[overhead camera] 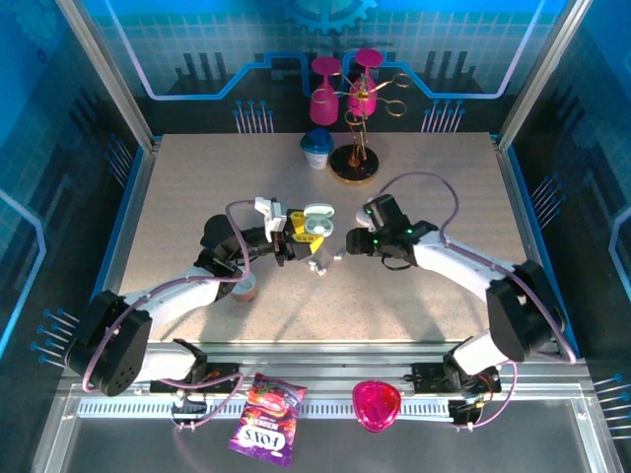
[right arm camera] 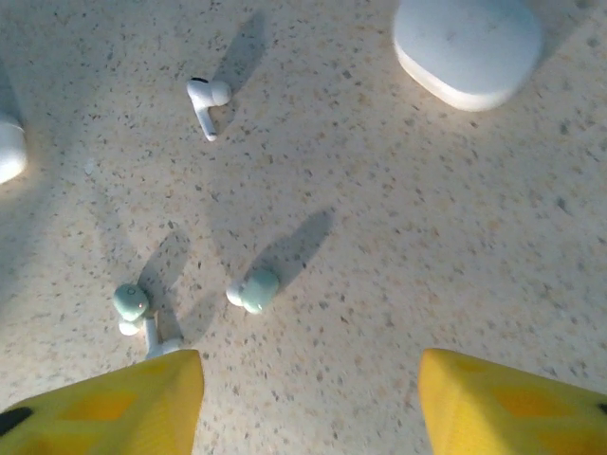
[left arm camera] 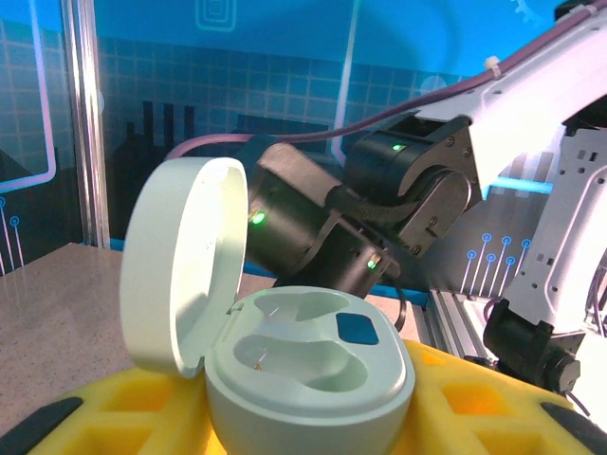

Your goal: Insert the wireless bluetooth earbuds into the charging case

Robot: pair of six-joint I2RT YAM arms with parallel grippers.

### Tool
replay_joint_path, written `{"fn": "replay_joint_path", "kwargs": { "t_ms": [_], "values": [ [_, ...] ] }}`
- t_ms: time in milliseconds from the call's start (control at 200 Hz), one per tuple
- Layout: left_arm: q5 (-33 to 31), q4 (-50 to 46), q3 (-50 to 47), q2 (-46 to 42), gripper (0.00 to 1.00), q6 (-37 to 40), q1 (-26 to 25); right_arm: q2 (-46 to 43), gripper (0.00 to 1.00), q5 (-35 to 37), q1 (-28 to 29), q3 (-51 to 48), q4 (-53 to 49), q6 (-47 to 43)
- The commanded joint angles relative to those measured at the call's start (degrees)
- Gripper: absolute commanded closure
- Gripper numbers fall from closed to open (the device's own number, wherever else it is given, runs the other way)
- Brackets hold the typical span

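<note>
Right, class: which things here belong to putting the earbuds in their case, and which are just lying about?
Job: open charging case, pale green earbud, second pale green earbud.
Lying about: white earbud, closed white case, pink glasses on stand, blue cup, snack packet, pink heart.

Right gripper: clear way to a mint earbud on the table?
Probably yes. The right gripper hangs open over the table, and one mint earbud lies bare just ahead of it, nothing on or around it.
</note>
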Motion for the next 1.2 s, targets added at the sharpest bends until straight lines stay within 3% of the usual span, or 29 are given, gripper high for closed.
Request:
{"fn": "replay_joint_path", "kwargs": {
  "t_ms": [0, 290, 625, 1196],
  "values": [
    [-0.4, -0.4, -0.9, -2.2, 0.58, 2.0, 0.4, 4.9, 0.47, 8.6, 2.8, 5.3, -4.5, 1.1],
    [-0.5, -4.2, -1.1, -5.4, 0.57, 4.2, 0.4, 16.6, 0.58, 11.3, 5.6, 16.0, -11.0, -0.1],
    [-0.2, -4.3, -1.1, -5.7, 0.57, 4.2, 0.4, 26.7, 0.61, 11.8, 7.3, 24.7, -16.7, -2.4],
    [-0.1, -4.0, -1.2, -5.4, 0.57, 4.1, 0.4, 28.4, 0.66, 8.4, 8.1, 24.2, -18.7, -3.4]
  ]
}}
